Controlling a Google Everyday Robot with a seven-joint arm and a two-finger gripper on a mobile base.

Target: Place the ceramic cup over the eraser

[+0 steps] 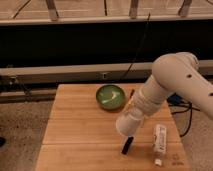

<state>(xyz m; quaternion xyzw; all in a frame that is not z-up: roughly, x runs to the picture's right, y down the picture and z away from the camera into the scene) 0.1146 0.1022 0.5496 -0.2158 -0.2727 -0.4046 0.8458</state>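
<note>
The white ceramic cup hangs upside down and tilted at the end of my arm, mouth toward the lower left. It hovers well above the black eraser, which lies on the wooden table near the front edge. My gripper holds the cup from above and right; the cup and wrist hide most of it. The eraser's upper end sits under the cup's rim.
A green bowl stands at the back middle of the table. A flat white tube with printing lies at the front right. A thin dark stick lies right of the bowl. Cables run on the floor at right.
</note>
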